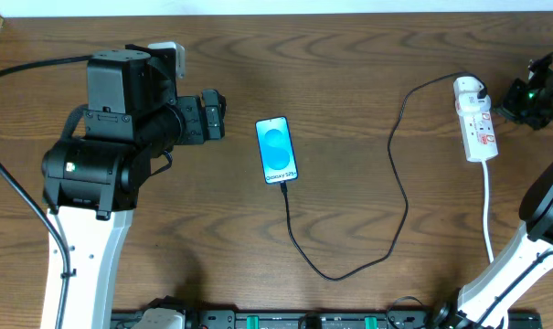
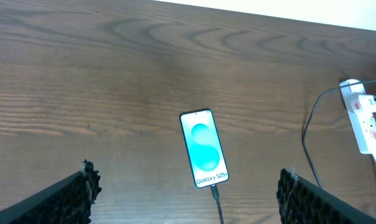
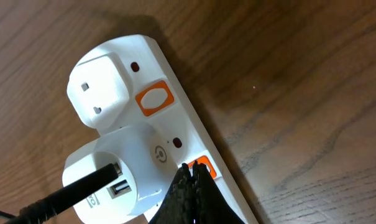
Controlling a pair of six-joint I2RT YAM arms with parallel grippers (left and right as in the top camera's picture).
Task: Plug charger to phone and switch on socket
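Item: slim blue-screened smartphone with black edges (image 1: 276,151), flat at frame centre in the overhead view. The long thin black charger cable (image 1: 405,203) meets its lower edge, so I judge the plugging step done.

The cable loops right and up to its white adapter (image 3: 113,171), seated in the narrow white power strip (image 1: 478,128) at upper right.

Step in hand: switching on. Right gripper (image 3: 191,180): fingers pinched together to a point, tip at the orange rocker switch (image 3: 204,166) beside the adapter. I cannot confirm contact.

Next move, by my reckoning: a short, firm press on that switch, without sliding off.

Left gripper (image 1: 216,114): spread wide, holding nothing, hovers left of the phone and points toward it.
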